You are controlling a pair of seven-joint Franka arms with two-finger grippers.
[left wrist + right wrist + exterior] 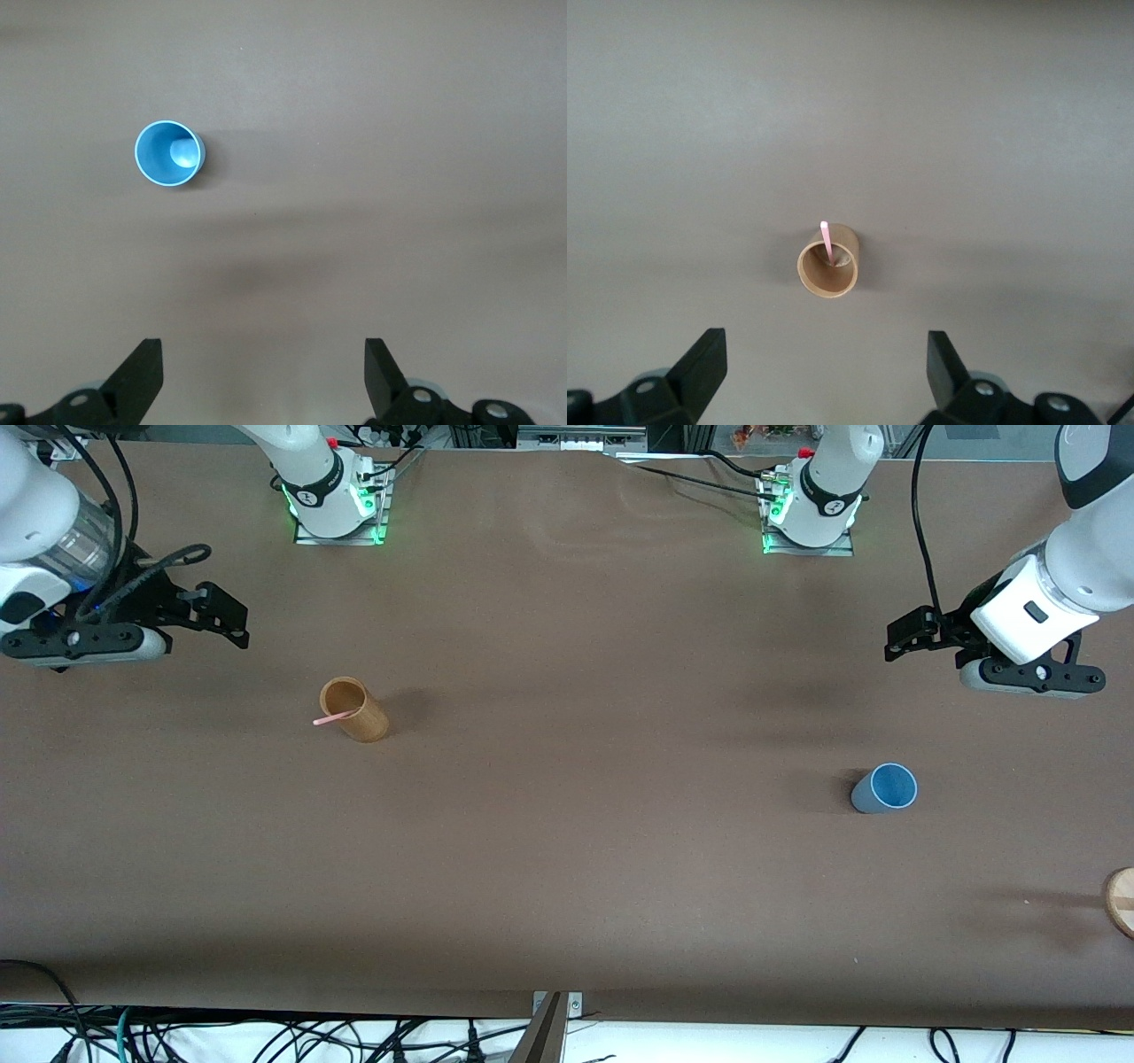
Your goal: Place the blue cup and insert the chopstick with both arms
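Blue cup (pixel 884 788) stands near the open left hand (pixel 904 640), untouched.

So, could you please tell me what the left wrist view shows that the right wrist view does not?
Only the left wrist view shows the blue cup, upright and empty on the table, with the open left end effector above the bare tabletop beside it. Only the right wrist view shows the brown holder with the chopstick leaning inside it, and the open right end effector above the tabletop near it. Both show the same brown tabletop and spread fingers holding nothing.
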